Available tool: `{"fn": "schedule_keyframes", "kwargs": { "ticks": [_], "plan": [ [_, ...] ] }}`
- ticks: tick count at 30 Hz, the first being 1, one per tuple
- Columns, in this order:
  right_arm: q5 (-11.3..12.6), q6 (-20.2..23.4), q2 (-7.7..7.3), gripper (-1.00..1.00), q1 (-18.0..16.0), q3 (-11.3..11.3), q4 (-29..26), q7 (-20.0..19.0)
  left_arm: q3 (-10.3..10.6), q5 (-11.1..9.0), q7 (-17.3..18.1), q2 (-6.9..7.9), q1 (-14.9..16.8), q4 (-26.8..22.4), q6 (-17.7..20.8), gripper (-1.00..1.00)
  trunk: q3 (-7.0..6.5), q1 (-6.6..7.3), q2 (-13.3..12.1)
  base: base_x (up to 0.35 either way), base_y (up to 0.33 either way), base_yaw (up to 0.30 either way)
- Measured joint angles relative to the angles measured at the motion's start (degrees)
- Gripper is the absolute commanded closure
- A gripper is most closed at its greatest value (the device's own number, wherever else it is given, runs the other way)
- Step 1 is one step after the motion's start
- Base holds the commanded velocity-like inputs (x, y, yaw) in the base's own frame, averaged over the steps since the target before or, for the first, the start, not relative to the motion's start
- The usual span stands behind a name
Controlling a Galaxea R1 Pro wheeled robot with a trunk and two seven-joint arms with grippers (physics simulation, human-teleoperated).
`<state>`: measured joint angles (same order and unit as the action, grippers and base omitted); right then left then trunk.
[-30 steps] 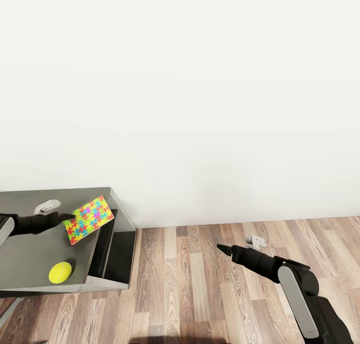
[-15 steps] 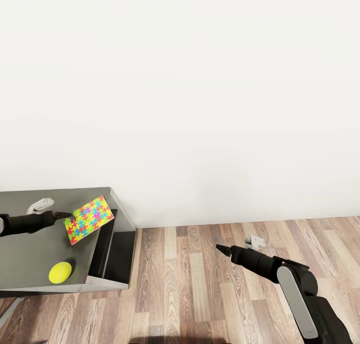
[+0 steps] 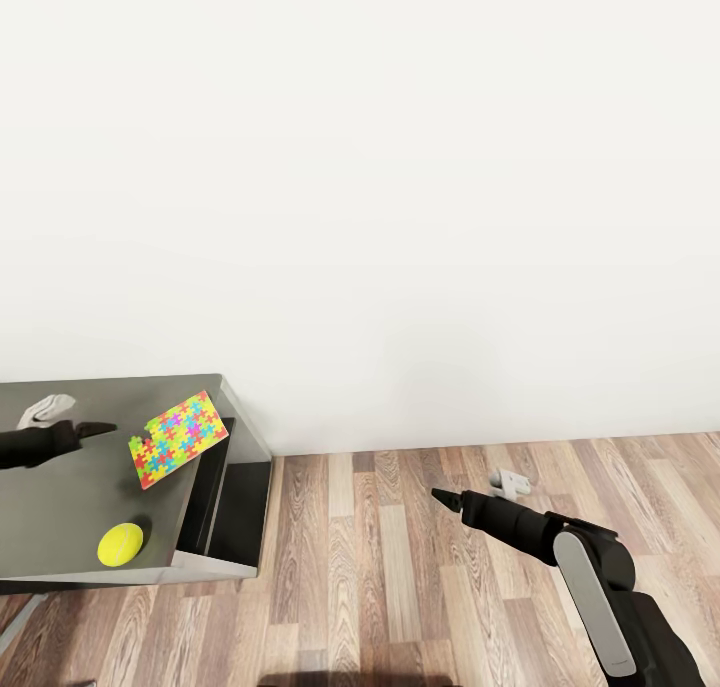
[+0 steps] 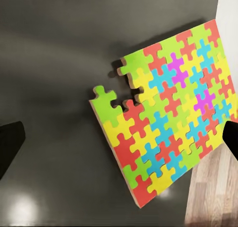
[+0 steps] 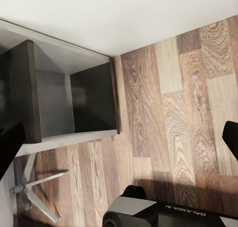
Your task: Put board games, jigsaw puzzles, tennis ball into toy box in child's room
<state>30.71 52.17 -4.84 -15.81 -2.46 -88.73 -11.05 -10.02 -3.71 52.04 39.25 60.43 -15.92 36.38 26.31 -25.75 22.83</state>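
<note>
Bright yellow, pink, blue and green pieces mark the jigsaw puzzle (image 3: 178,438) lying flat on the table (image 3: 60,517) near its right end, close to the far right corner. It is not in any box. The tennis ball (image 3: 120,544) sits on the same table, nearer to me and a little left of the puzzle, also waiting. I can make out no toy box, board games or second puzzle from here, so I cannot judge how those stand; as far as I can see, at least the puzzle and the ball are left to do.

In the head view the puzzle's long axis runs on a slant, from its near left corner up toward its far right corner, which points at the table's far right edge. One tabbed piece juts from its ragged left side.

My left pincer (image 3: 98,429) hangs just left of the puzzle, apart from it, its fingers spread and pinching nothing; the wrist view shows the puzzle (image 4: 169,113) between the two dark tips. My right pincer (image 3: 442,494) hovers over the wood floor (image 3: 400,567), well right of the table, also spread and empty.
</note>
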Motion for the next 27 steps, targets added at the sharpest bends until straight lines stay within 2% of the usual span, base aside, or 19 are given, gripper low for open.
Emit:
{"fn": "schedule_keyframes", "kwargs": {
  "ticks": [6,15,20,27],
  "plan": [
    [-0.06,-0.05,0.00,-1.00,0.01,0.00,0.00,0.00,-0.01,-0.03,0.85,1.21,0.00,0.05,0.06,-1.00,0.00,0.00,0.00,0.000,0.000,0.000],
    [-0.09,-0.08,0.00,-1.00,0.00,0.00,0.00,0.00,-0.05,-0.04,5.54,3.33,-0.01,0.66,-0.06,-1.00,0.00,0.00,0.00,0.000,0.000,0.000],
    [-0.03,-0.14,0.00,-1.00,0.01,0.00,0.00,-0.01,-0.03,-0.01,9.51,4.51,-0.01,0.97,-0.21,-1.00,0.00,0.00,0.00,0.000,0.000,0.000],
    [-0.02,-0.15,0.25,-1.00,-0.04,0.00,0.00,-0.01,0.16,0.44,17.06,4.81,-0.05,1.03,-0.36,-1.00,0.00,0.00,0.00,0.000,0.000,0.000]
  ]
}}
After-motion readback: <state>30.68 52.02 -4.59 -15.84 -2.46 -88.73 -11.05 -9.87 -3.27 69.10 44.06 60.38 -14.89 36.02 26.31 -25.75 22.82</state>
